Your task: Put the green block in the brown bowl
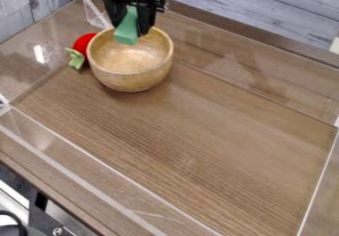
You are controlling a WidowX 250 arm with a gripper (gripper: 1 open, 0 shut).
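The light-green block [129,29] hangs upright between the black fingers of my gripper [130,22], which is shut on it. It hovers just above the far rim of the brown wooden bowl [131,61], over the bowl's back part. The bowl stands at the left rear of the wooden table. Its inside shows nothing but bare wood. The arm above the gripper runs out of the top of the frame.
A red toy with green leaves [82,48] lies against the bowl's left side. Clear plastic walls [27,52] ring the wooden tabletop [199,131]. A pale plank wall stands behind the table.
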